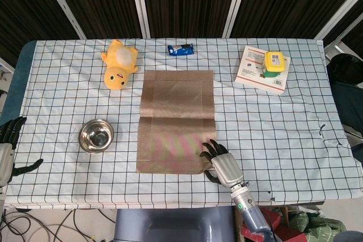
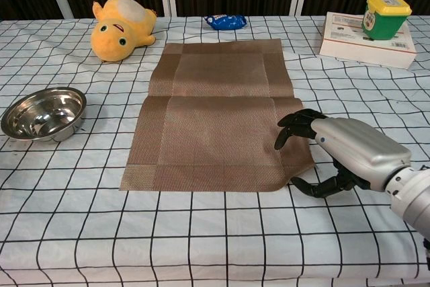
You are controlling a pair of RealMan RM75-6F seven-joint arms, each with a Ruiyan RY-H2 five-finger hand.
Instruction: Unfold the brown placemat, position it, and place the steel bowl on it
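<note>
At the far left table edge, the left hand [image 1: 7,150] hangs off the checked tablecloth [image 1: 57,77], fingers spread and holding nothing; it appears only in the head view. To its right sits the steel bowl [image 2: 44,113], upright and empty, well apart from the mat, with a yellow plush duck [image 2: 123,25] lying beyond it toward the far edge. At centre lies the brown placemat [image 2: 215,112], unfolded with a crease across its middle, its long axis running away from the robot; a small blue snack packet [image 2: 226,21] lies just past its far end. The near right corner of the mat is lifted slightly and curls over. There the right hand [image 2: 336,149] grips the mat's edge, fingertips [image 2: 289,129] curled down onto the top surface and thumb below beside the corner. Further right, a white box [image 2: 363,48] carries a green tub with a yellow lid [image 2: 385,17].

Judgement: the step in hand is positioning the mat. To do it well, the right hand should keep a light pinch and slide the corner low along the cloth, so the mat neither buckles at the crease nor drags the tablecloth. It should then let the corner down flat, square to the grid lines, before the bowl is fetched.
</note>
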